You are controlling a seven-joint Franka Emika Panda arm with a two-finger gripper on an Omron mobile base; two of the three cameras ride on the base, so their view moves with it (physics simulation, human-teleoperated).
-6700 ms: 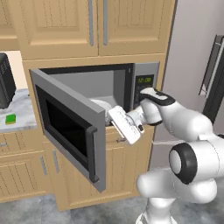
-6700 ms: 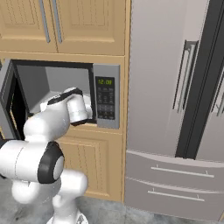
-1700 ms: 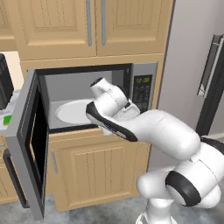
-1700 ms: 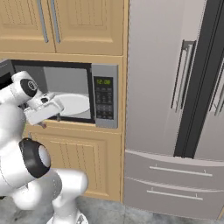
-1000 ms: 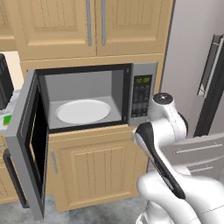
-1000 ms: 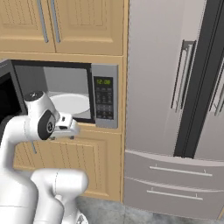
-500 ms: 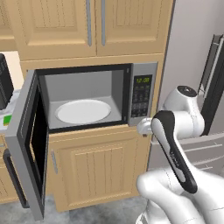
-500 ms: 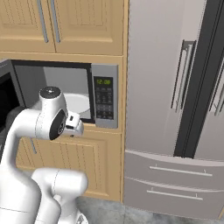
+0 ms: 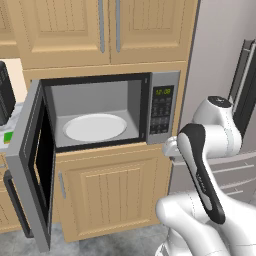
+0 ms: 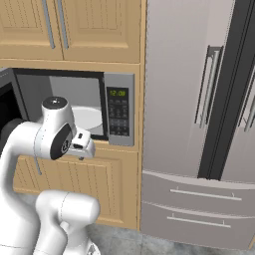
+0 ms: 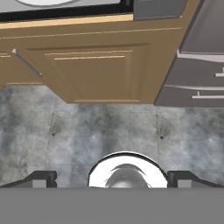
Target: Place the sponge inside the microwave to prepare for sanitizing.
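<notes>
Wood cabinets frame the grey microwave (image 9: 105,115), its black-windowed door swung open

Pincer (image 11: 113,177) wide apart, floorward, empty

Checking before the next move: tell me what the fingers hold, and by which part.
Nothing. The fingers stand wide apart with only floor between them; the sponge lies on the counter left of the microwave.

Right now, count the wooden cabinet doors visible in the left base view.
3: two upper doors above the microwave, one lower door beneath it. Others may lie out of frame.
</notes>
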